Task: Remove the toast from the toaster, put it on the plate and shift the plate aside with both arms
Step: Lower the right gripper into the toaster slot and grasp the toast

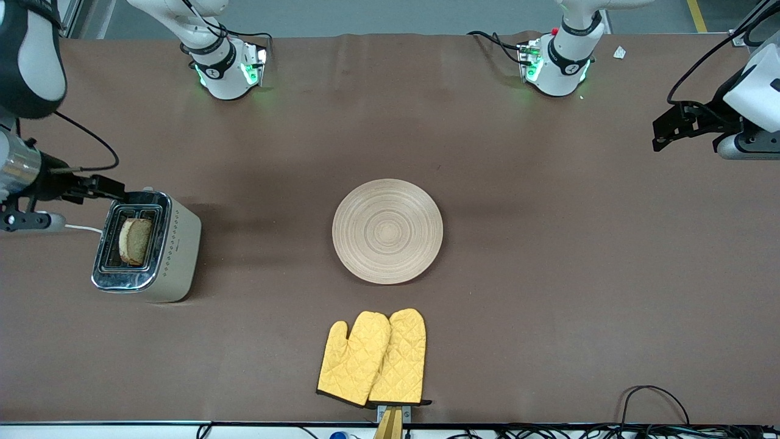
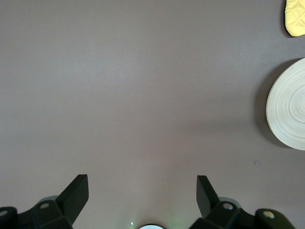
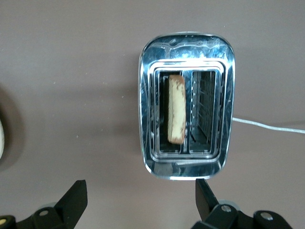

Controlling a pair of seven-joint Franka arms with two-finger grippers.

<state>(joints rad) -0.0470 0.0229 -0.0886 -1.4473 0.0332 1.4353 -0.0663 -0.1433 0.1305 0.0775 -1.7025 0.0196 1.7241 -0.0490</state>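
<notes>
The toast (image 1: 135, 241) stands on edge in one slot of a shiny toaster (image 1: 177, 244) toward the right arm's end of the table. In the right wrist view the toast (image 3: 176, 109) fills one slot and the other slot is empty. My right gripper (image 1: 117, 192) hangs open and empty over the toaster's end; its fingers (image 3: 75, 199) stand wide apart. The round pale plate (image 1: 387, 231) lies bare at the table's middle. My left gripper (image 1: 659, 133) waits open and empty over bare cloth at the left arm's end, with the plate's edge (image 2: 290, 107) at the side of its view.
Two yellow quilted oven mitts (image 1: 375, 360) lie side by side, nearer the front camera than the plate; one tip shows in the left wrist view (image 2: 295, 16). The toaster's white cable (image 3: 267, 125) trails off toward the right arm's end. Brown cloth covers the table (image 1: 548, 274).
</notes>
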